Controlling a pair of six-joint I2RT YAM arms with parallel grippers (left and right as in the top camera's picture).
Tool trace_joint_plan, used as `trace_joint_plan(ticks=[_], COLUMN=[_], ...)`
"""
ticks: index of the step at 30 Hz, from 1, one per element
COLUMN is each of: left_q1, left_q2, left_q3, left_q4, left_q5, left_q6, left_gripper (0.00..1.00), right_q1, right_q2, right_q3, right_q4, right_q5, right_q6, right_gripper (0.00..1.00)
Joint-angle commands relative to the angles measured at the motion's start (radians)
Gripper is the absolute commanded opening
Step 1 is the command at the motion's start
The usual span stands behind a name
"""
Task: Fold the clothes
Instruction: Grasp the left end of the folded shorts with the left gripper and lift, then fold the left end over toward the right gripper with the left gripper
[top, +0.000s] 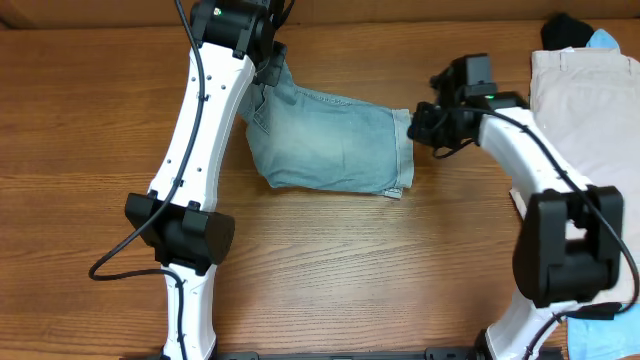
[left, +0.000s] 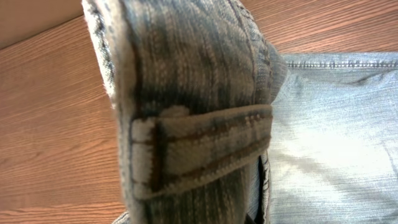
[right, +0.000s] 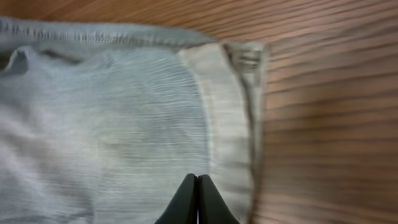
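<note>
Denim shorts (top: 330, 140) lie across the upper centre of the table (top: 400, 270), with the waistband (left: 186, 56) at upper left and the leg hem (right: 233, 124) at right. Left gripper (top: 268, 62): the fingers are nearly shut, holding the lifted waistband. Right gripper (right: 197, 198): the tips are pressed together over the cloth beside the hem, with nothing visibly held. Risk: if the waistband end travels while the hem is unsecured, the cloth may drag or bunch and skew the fold.

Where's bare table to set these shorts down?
Bare wood in front of the shorts, between the left arm and right arm, is widest; more left of the left arm. Crowded at right: beige garments by the right end effector.
</note>
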Motion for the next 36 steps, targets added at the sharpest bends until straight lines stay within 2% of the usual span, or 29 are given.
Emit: trace_joint_plan(ticks=[1,6,8,14,19,21,23,24,25,26,27,31,33,34,36], left_q1=[-0.002,-0.002,-0.009,-0.096,-0.195,-0.224,-0.241,-0.248,-0.251,-0.251,-0.247,-0.202,-0.184,-0.182,-0.185], left_q2=[-0.027,-0.027,-0.026,0.01,0.089,0.126,0.153,0.166,0.179,0.182,0.182,0.163,0.154,0.153,0.153], left_q3=[0.035,0.035,0.031,-0.05,-0.06,-0.06,-0.06,-0.06,-0.06,-0.06,-0.06,-0.024,0.017,0.031,0.047], left_q4=[0.014,0.023,0.038,0.16,0.221,0.23,0.238,0.243,0.248,0.249,0.25,0.239,0.213,0.203,0.165], left_q5=[-0.024,0.013,0.142,0.373,0.406,0.406,0.407,0.407,0.401,0.399,0.398,0.399,0.399,0.405,0.486], left_q6=[0.019,0.019,0.018,0.006,-0.061,-0.07,-0.079,-0.08,-0.097,-0.104,-0.112,-0.124,-0.118,-0.097,0.074], left_gripper=[0.04,0.04,0.04,0.04,0.05,0.13,0.33,0.52,0.79,0.98,1.0,1.0,1.0,1.0,1.0], right_q1=[0.018,0.016,0.016,0.016,0.016,0.013,0.001,-0.011,-0.029,-0.053,-0.064,-0.16,-0.174,-0.174,-0.178], right_q2=[0.08,0.163,0.178,0.181,0.181,0.181,0.177,0.169,0.154,0.129,0.117,-0.002,-0.014,-0.014,-0.018], right_q3=[0.006,0.006,0.006,0.006,0.006,0.008,0.018,0.027,0.041,0.06,0.068,0.096,0.096,0.096,0.097], right_q4=[0.023,0.028,0.037,0.051,0.053,0.053,0.051,0.048,0.04,0.024,0.017,-0.054,-0.08,-0.089,-0.1], right_q5=[-0.024,-0.023,-0.023,-0.008,-0.009,-0.019,-0.056,-0.084,-0.114,-0.141,-0.15,-0.165,-0.165,-0.164,-0.135], right_q6=[0.033,0.035,0.036,0.053,0.053,0.054,0.053,0.053,0.053,0.053,0.053,0.05,0.031,0.019,0.017], right_gripper=[0.04,0.04,0.04,0.04,0.04,0.04,0.04,0.04,0.04,0.04,0.05,0.3,0.37,0.41,0.45])
